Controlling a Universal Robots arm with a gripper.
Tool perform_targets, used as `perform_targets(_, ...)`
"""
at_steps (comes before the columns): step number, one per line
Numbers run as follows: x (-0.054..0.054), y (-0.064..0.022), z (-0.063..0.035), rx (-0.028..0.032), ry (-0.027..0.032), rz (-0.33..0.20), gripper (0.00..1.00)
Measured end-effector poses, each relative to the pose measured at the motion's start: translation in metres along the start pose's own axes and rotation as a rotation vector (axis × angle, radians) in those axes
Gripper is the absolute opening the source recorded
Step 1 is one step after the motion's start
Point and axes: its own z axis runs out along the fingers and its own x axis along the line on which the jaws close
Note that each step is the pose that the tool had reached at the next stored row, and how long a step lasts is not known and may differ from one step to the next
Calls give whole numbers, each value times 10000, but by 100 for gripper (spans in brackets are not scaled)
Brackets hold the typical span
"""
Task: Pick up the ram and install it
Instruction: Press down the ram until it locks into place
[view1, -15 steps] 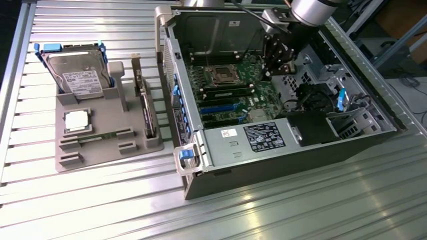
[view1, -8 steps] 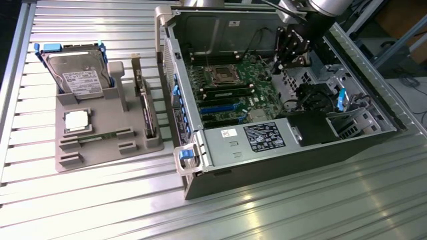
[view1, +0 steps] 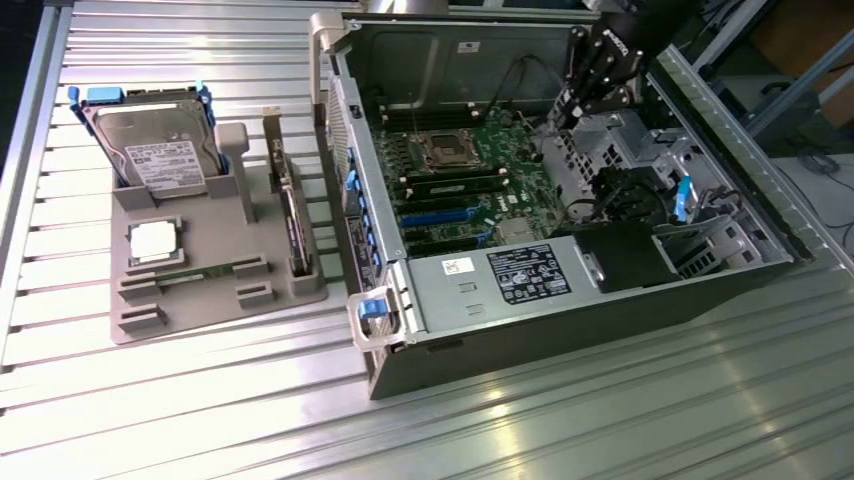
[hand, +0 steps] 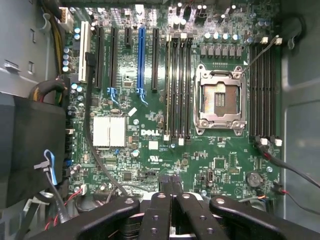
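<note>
On the ribbed metal table (view1: 561, 420), an open computer case (view1: 400, 370) is lying on its side, its motherboard (hand: 150, 150) facing upward. Towards the exterior view's left, a grey holder tray (view1: 214, 310) is sitting just beside the case, carrying a hard drive (view1: 163, 160), an expansion card (view1: 294, 215) and a square silver processor (view1: 154, 243). The gripper (view1: 587, 115) is hanging over the far end of the case, looking straight down at the board. In the wrist view its two fingers (hand: 161, 215) are pressing together, with only a thin seam between them. The ram (view1: 198, 272) appears to be lying as a slim greenish strip in the tray, just in front of the processor and well apart from the fingers.
</note>
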Motion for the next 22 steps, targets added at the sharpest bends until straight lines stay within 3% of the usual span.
perform_targets(1,0,4,-34,1,-2,0,10)
perform_targets(12,0,4,-36,1,-17,169,10)
perform_targets(14,0,4,-35,4,-98,846,10)
perform_targets(16,0,4,-35,5,-141,1210,10)
perform_targets(18,0,4,-35,9,-248,2137,10)
perform_targets(22,0,3,-34,14,-388,3363,10)
